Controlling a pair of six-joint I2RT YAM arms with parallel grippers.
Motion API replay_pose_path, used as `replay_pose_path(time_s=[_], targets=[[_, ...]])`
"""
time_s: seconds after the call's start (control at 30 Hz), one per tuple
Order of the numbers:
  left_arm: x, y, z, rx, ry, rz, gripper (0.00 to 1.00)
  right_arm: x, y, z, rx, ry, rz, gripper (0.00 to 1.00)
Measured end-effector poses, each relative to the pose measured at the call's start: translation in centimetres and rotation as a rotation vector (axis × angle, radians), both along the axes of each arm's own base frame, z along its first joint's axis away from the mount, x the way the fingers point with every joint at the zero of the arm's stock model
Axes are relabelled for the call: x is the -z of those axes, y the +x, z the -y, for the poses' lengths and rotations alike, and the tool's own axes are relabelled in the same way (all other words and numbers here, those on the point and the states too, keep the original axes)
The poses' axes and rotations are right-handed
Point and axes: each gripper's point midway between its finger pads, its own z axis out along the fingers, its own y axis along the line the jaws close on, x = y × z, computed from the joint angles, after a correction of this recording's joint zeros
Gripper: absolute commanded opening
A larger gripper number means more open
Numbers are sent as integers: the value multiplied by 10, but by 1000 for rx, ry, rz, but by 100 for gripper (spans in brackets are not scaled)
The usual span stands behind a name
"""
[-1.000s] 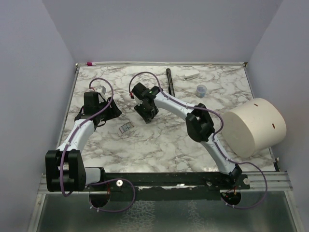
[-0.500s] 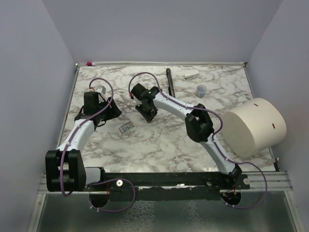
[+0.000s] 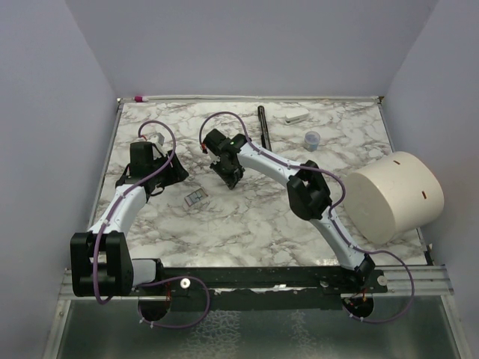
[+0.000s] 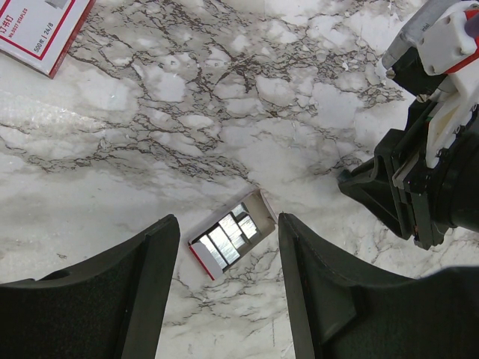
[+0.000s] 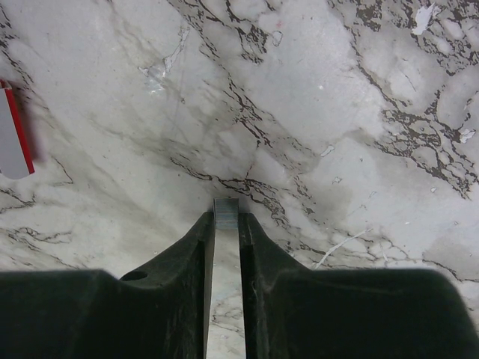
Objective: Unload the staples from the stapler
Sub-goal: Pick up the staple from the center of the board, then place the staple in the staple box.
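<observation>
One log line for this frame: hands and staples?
left hand: open, clear of stapler | right hand: shut on staple strip

My left arm [image 3: 123, 206] reaches up the left side with its wrist turned inward. The left gripper [image 4: 228, 223] hangs low, jaws spread well apart and holding nothing. My right arm [image 3: 329, 217] stretches across toward the middle, bent at the elbow. The right gripper [image 5: 226, 220] points down, jaws pinched almost together on a thin strip of staples [image 5: 226, 208].
</observation>
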Motion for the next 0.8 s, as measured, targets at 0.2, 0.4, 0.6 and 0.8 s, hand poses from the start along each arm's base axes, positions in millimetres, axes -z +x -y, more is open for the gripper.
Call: replay_pose_path(time_s=[0.2, 0.4, 0.6, 0.8], targets=[[0, 0, 0, 0, 0, 0, 58, 0, 0, 0, 0, 0, 1, 17], [0, 0, -1, -3, 0, 0, 58, -2, 3, -5, -2, 22, 11, 17], [0, 1, -5, -15, 0, 0, 58, -23, -3, -25, -25, 147, -9, 17], [0, 1, -7, -21, 0, 1, 58, -47, -13, -60, -60, 337, -68, 17]])
